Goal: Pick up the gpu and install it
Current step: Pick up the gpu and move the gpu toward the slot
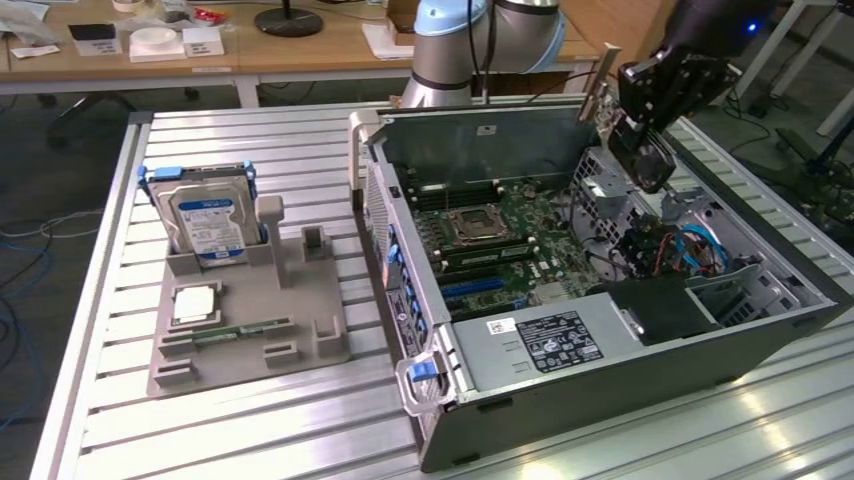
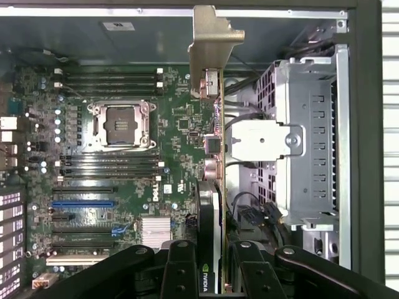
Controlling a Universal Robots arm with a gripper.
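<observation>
Room: lab space with wooden tops (image 1: pixel 307 50) across the back; in front of them stands the slatted metal desk (image 1: pixel 267 430) that carries your work.
Hand: your hand (image 1: pixel 641 150) sits in the upper right of the exterior view, above the open case. Its black fingers (image 2: pixel 181 274) are drawn in narrow and clamped on the gpu (image 1: pixel 605 85), one on each face.
Gpu: you hold it in the air, on edge, with the pale metal bracket at the end away from the fingers. The bracket stands higher than the case wall. The card is not seated in any slot.
Wrist view: you look along the card's thin edge, with the motherboard (image 2: pixel 124 156) beyond one face and the perforated drive cage (image 2: pixel 305 137) beyond the other.
Case: the computer case (image 1: pixel 601 330) lies on its side with the panel off, at centre and right of the exterior view.
Board: you can see the open CPU socket (image 2: pixel 121 124), memory slots on both sides of it, and a blue expansion slot (image 2: pixel 83 204) among black ones.
Arm: the pale blue and grey base (image 1: pixel 461 40) rises behind the case.
Holder: a grey parts tray (image 1: pixel 307 340) rests on the desk at the exterior view's left, well apart from the hand.
Tray contents: a hard drive with a blue label (image 1: pixel 207 215) stands upright at the back; a slim green memory stick (image 1: pixel 240 330) lies near the front.
</observation>
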